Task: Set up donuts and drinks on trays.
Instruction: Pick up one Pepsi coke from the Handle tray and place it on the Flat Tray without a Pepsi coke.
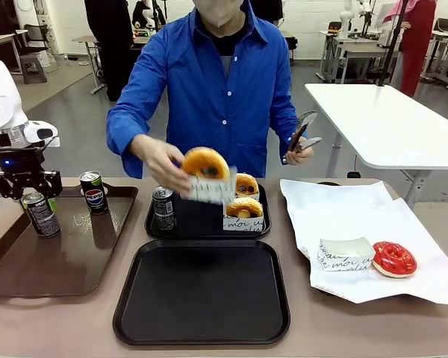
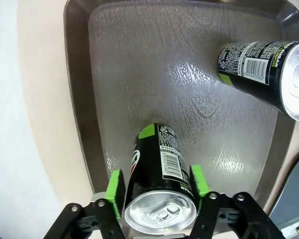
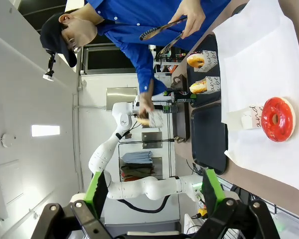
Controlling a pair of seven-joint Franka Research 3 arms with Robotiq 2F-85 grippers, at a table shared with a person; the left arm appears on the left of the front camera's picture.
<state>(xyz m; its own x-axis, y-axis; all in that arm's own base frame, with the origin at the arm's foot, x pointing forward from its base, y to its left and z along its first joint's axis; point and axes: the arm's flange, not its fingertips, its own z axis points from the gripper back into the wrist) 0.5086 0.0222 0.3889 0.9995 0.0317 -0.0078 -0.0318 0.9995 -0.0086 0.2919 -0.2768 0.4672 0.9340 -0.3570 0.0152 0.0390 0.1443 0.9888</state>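
Left gripper (image 2: 157,186): we see it clamped on a can (image 2: 159,159) standing on the brown tray (image 2: 139,74).
Right gripper (image 3: 154,188): we see its fingers spread wide.

the left pincer (image 2: 157,189) is black with bright green pads (image 2: 115,186); the right pincer (image 3: 154,189) shows the same black and green. the can (image 2: 159,169) between the left pads is black with a lime-green patch, white print, a barcode and a silver top. a second can (image 1: 94,192) is black with a red, white and blue roundel. the long tray (image 1: 60,261) is glossy dark brown with a pebbled surface; the square trays (image 1: 201,294) are plain black. the boxed donuts (image 1: 245,207) are golden-brown, their boxes (image 1: 243,223) white with black script. one donut (image 1: 393,258) is iced glossy red and lies on white paper (image 1: 358,212). the table (image 1: 52,328) is tan. the person's shirt (image 1: 209,82) is royal blue.
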